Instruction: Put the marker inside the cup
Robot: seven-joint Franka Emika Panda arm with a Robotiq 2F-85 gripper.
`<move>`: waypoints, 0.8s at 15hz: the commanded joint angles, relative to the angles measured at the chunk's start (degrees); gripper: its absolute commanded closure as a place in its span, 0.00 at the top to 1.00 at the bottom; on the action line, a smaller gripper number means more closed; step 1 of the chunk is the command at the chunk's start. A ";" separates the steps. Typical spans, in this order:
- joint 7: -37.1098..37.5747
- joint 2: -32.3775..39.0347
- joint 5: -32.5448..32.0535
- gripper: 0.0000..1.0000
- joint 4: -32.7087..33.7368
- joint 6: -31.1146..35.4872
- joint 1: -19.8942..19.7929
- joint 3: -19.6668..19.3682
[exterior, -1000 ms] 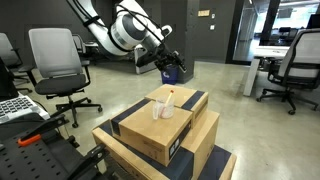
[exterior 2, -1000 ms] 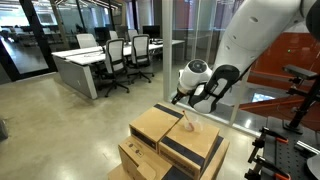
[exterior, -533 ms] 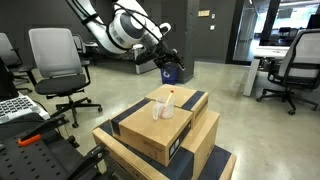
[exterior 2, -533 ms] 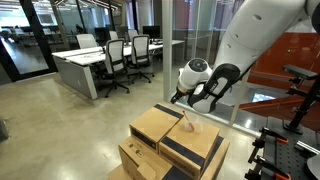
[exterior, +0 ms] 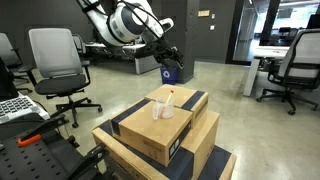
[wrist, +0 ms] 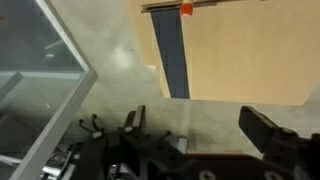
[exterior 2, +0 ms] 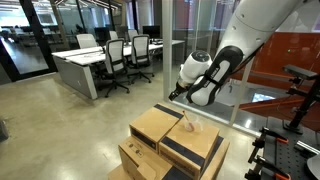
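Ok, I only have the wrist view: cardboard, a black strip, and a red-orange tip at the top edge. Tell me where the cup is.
Observer: The clear plastic cup stands upright on the top cardboard box, roughly mid-surface.
Operator: Now place the marker against it.
Observer: In an exterior view the marker shows inside the cup, sticking up out of it.
Operator: Give me the gripper's height.
Observer: The gripper hangs high above the boxes, clear of both, open and empty.

No text, label or number is legible anywhere
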 commanded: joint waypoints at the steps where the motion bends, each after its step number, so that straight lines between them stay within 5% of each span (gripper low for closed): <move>1: -2.44 -3.90 -0.54 1.00 -0.46 -2.69 -2.95 2.66; 5: -3.22 -6.06 -2.64 1.00 0.55 -6.65 -6.27 5.54; 12: -3.60 -8.42 -7.56 1.00 4.21 -12.44 -18.03 17.09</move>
